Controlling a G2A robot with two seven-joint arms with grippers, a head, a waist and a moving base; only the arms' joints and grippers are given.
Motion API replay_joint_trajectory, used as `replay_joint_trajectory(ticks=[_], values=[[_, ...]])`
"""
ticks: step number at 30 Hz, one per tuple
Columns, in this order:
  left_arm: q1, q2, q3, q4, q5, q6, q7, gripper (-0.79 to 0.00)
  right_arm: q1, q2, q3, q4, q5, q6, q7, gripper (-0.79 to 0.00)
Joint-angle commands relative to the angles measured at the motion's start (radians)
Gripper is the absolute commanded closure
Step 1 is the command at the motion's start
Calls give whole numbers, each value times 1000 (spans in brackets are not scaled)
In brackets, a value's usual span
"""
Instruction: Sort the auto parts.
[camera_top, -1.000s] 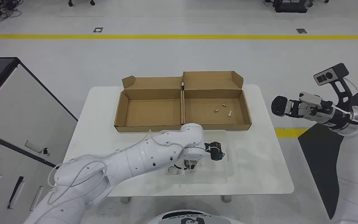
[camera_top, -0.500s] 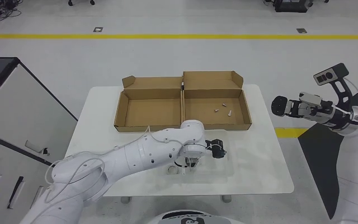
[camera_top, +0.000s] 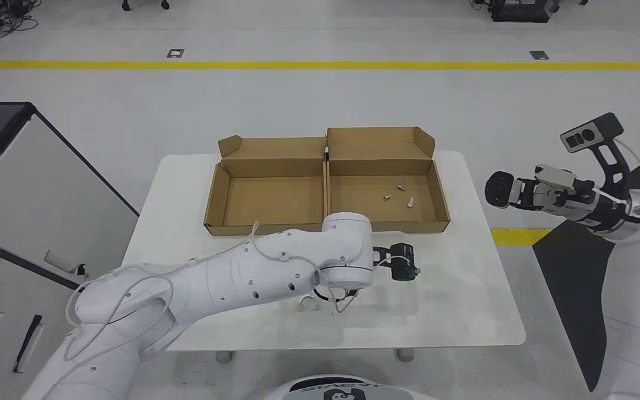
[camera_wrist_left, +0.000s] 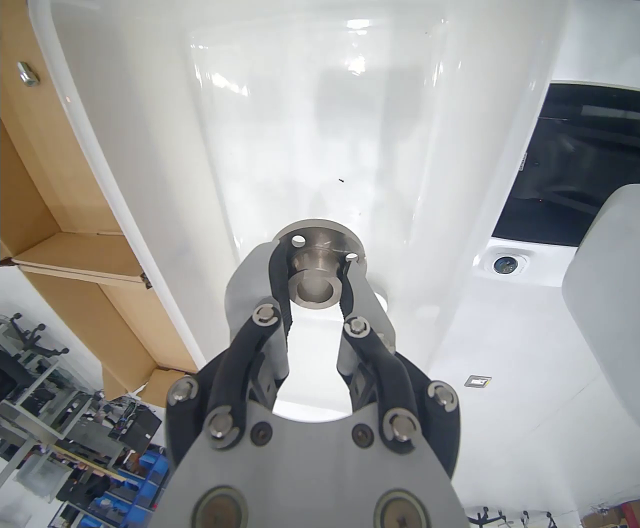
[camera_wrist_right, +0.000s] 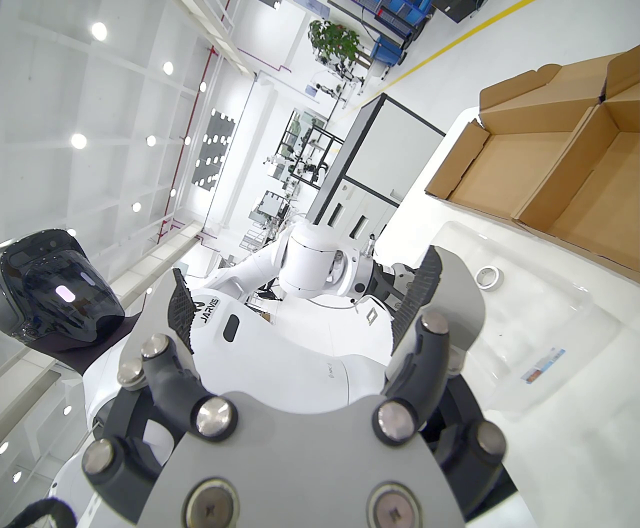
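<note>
My left gripper (camera_wrist_left: 315, 258) is shut on a metal flanged bushing (camera_wrist_left: 326, 236), clamped by its short tube and held over the clear plastic tray (camera_wrist_left: 320, 100). In the top view the left gripper (camera_top: 404, 266) hangs above the tray's middle, just in front of the right cardboard box (camera_top: 436, 190). That box holds three small bolts (camera_top: 400, 187), and one bolt (camera_wrist_left: 27, 74) appears in the left wrist view. A ring-shaped part (camera_wrist_right: 487, 277) lies in the tray (camera_wrist_right: 550, 325). My right gripper (camera_wrist_right: 305, 272) is open and empty, off the table's right side (camera_top: 497, 188).
Two open cardboard boxes stand side by side at the table's back; the left box (camera_top: 265, 200) has a bare floor. The white table (camera_top: 470, 290) has free room to the right of the tray and along its left side (camera_top: 170, 240).
My left gripper has risen from the tray and shifted right with the bushing in it. The right arm has not moved.
</note>
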Motion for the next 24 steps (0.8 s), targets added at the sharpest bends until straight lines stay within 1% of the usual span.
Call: replay_joint_trajectory(ticks=[1,5,6,7,9,12,16,20,24], values=[[0,0,0,0,0,0,0,0,0,0,0,0,0,0,0,-785],[0,0,0,0,0,0,0,0,0,0,0,0,0,0,0,-785],[8,1,-7,6,-4,7,24,0,0,0,0,0,0,0,0,-785],[19,5,-28,14,-31,10,66,0,0,0,0,0,0,0,0,-785],[24,20,-83,34,-72,6,102,0,0,0,0,0,0,0,0,-785],[49,55,-171,11,-111,4,140,0,0,0,0,0,0,0,0,-785],[124,117,-310,-32,-151,-40,175,0,0,0,0,0,0,0,0,-785],[214,174,-451,-69,-200,-120,213,0,0,0,0,0,0,0,0,-785],[284,214,-579,-72,-287,-214,260,0,0,0,0,0,0,0,0,-785]])
